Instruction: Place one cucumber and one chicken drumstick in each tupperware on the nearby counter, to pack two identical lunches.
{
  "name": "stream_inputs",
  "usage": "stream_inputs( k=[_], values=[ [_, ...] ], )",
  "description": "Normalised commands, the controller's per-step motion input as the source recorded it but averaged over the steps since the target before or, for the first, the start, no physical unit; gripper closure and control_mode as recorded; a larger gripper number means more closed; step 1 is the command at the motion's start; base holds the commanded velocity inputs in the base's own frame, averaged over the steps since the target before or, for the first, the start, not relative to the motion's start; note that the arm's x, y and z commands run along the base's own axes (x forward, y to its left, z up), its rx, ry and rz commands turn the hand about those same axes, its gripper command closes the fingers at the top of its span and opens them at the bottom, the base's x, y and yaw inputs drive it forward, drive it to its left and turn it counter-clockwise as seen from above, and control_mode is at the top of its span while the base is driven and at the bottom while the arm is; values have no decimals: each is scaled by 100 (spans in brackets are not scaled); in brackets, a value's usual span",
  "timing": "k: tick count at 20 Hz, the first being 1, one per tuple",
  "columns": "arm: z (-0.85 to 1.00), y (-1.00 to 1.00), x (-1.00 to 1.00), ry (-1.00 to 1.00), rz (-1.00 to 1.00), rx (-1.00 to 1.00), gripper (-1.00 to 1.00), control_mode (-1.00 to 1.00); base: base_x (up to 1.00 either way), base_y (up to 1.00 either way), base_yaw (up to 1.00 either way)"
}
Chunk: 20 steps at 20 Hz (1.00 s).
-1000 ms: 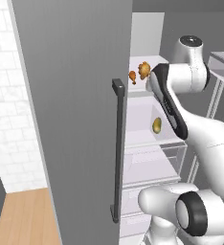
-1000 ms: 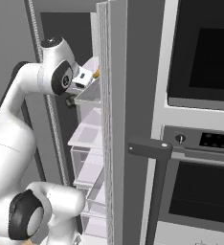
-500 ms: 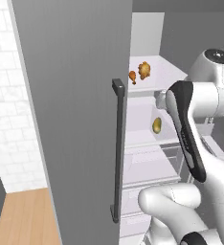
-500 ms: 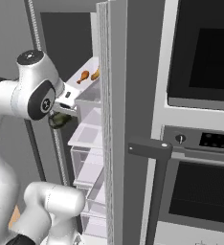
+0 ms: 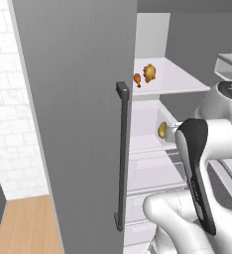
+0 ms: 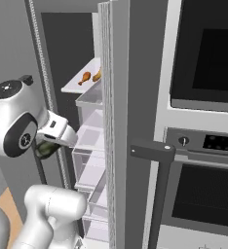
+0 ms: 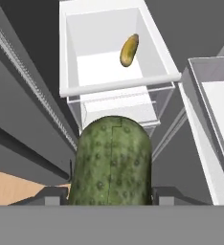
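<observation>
— Starting with the biggest thing: what stands in front of the arm?

— An open fridge. Its grey door (image 5: 78,114) with a dark vertical handle (image 5: 121,154) takes up most of the left base view, and pale shelves and clear drawers (image 6: 89,146) run down the inside. To the right of it in the right base view is a built-in oven (image 6: 203,146) with a dark bar handle.

— And the arm?

— Its white body is bent low beside the fridge, with the wrist turned toward the shelves.

— What is the gripper (image 7: 111,194) doing?

— It is clamped on the cucumber (image 7: 111,160). From the hand view the knobbly dark green cylinder sits between the two tips and stands up out of them. In the right base view a dark green end (image 6: 47,149) shows under the wrist.

— Where is the drumstick?

— A chicken drumstick and a larger golden-brown item lie close together on the upper fridge shelf (image 5: 177,84).

— Anything smaller?

— A yellowish oblong item (image 7: 128,50) lies in a white bin (image 7: 68,57) beyond the cucumber; probably a vegetable, but I cannot tell which.
</observation>
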Motion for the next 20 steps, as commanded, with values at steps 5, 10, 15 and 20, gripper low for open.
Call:
stream_inputs(
  k=[5, 10, 15, 20],
  values=[
    [-24, 0, 0, 2, 2, -3, 100, -100, 0, 0, 0],
    [0, 3, -4, 0, 0, 0, 100, -100, 0, 0, 0],
    [-8, 29, -50, 0, 0, 0, 100, 100, -18, 7, 0],
    [0, 0, 0, 0, 0, 0, 100, 100, -100, 14, -8]
  ],
)
